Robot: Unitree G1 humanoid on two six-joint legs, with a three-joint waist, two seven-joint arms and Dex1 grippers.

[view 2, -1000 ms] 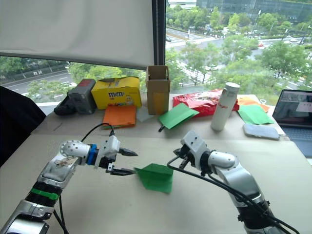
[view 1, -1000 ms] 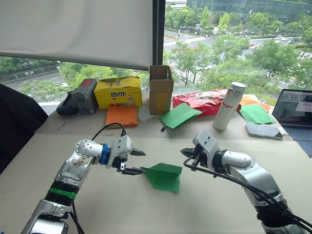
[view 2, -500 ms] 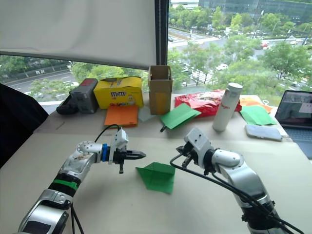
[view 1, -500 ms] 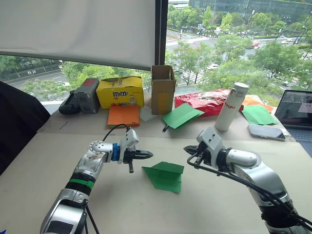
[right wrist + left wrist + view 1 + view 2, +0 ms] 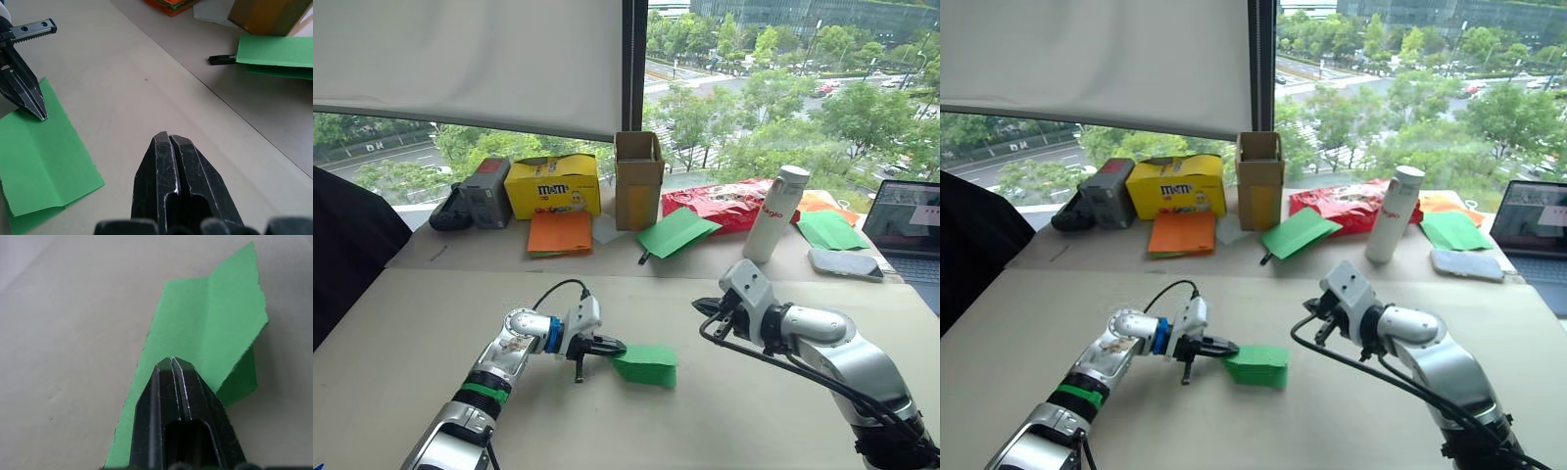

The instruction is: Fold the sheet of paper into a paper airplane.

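Note:
The sheet of paper (image 5: 646, 364), bright green, lies on the table's middle, folded into a flat layered piece with one crease; this folded piece is what stands for the paper airplane. My left gripper (image 5: 619, 348) is shut, and its tips rest on top of the paper's left end (image 5: 210, 323) without holding it. The right wrist view shows those black fingertips (image 5: 39, 113) touching the green paper (image 5: 44, 161). My right gripper (image 5: 702, 306) is shut and empty. It hangs above the table, to the right of the paper and apart from it.
Along the back stand a dark device (image 5: 484, 193), a yellow box (image 5: 553, 186), orange paper sheets (image 5: 558, 233), a cardboard box (image 5: 637, 179), a spare green sheet (image 5: 675, 233), a red bag (image 5: 720, 204) and a white bottle (image 5: 774, 212). A phone (image 5: 844, 262) and laptop (image 5: 906, 220) sit far right.
My left gripper has gone from open to shut and has come down onto the paper's left end. The paper lies flatter and looks more compact. The right arm has barely moved.

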